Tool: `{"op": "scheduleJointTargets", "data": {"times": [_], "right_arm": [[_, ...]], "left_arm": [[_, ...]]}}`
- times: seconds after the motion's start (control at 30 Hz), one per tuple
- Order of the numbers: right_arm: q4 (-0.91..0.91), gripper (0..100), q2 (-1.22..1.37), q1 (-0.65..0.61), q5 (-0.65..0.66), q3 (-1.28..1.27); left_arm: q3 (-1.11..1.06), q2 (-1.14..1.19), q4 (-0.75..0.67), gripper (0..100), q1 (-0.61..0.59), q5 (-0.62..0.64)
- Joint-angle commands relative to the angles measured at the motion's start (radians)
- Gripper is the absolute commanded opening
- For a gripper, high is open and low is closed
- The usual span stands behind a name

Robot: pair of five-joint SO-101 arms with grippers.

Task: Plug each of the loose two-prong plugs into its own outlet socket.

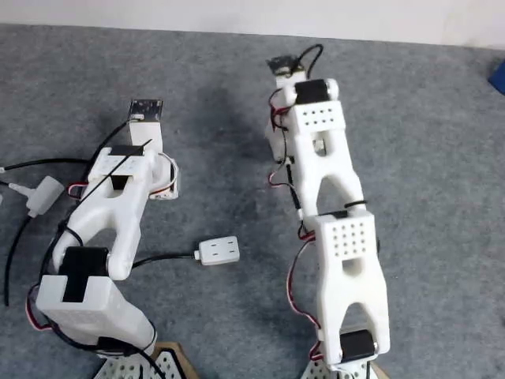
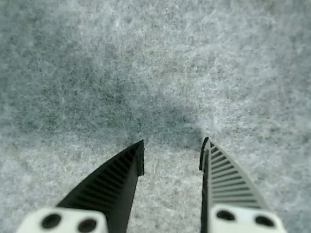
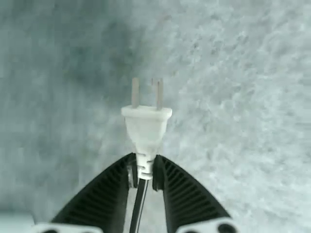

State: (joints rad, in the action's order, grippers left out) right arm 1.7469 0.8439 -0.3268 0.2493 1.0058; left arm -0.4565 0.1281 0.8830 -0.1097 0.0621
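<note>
Two grips show from the wrists: the right gripper [image 3: 144, 177] pinches a white plug [image 3: 146, 126] at its cord end; the left gripper [image 2: 172, 155] gapes empty over grey felt [image 2: 146, 58]. From above we see the outlet strip [image 1: 218, 250] between the arms.

A white two-prong plug [image 3: 146, 127] is sitting pinched at its cord end in the right gripper [image 3: 144, 171], its two metal prongs pointing straight away from it. A white outlet block [image 1: 218, 250] is lying flat at lower centre of the high view, slots facing up, its black cord running left. Another white plug [image 1: 44, 194] is lying at the left edge.
</note>
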Motion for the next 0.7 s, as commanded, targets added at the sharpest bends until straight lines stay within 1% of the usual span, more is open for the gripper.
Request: {"op": "scheduleJointTargets", "data": {"times": [0.0, 0.1, 0.17, 0.27, 0.37, 0.43, 0.5, 0.57, 0.67], "right_arm": [[0.019, 0.6, -0.292, -0.064, 0.252, -0.375], [0.008, 0.6, -0.495, -0.108, 0.410, -0.720], [-0.094, 0.6, -0.625, -0.124, 0.459, -0.957], [-0.417, 0.6, -0.819, -0.120, 0.445, -1.333], [-0.693, 0.6, -0.969, -0.120, 0.344, -1.647], [-0.819, 0.6, -1.024, -0.120, 0.285, -1.770], [-0.889, 0.6, -1.036, -0.124, 0.256, -1.830], [-0.931, 0.7, -1.027, -0.133, 0.244, -1.854], [-0.938, 0.7, -1.001, -0.139, 0.201, -1.865]], "left_arm": [[0.010, -0.005, -0.014, 20, 0.016, 0.009], [0.012, -0.005, -0.014, 20, 0.013, 0.009], [0.012, -0.005, -0.014, 20, 0.013, 0.009], [0.012, -0.005, -0.014, 20, 0.013, 0.009], [0.012, -0.005, -0.014, 20, 0.012, 0.009], [0.012, -0.005, -0.014, 20, 0.012, 0.009], [0.010, -0.005, -0.014, 20, 0.013, 0.009], [0.010, -0.005, -0.014, 20, 0.013, 0.009], [0.010, -0.005, -0.014, 20, 0.013, 0.009]]}}
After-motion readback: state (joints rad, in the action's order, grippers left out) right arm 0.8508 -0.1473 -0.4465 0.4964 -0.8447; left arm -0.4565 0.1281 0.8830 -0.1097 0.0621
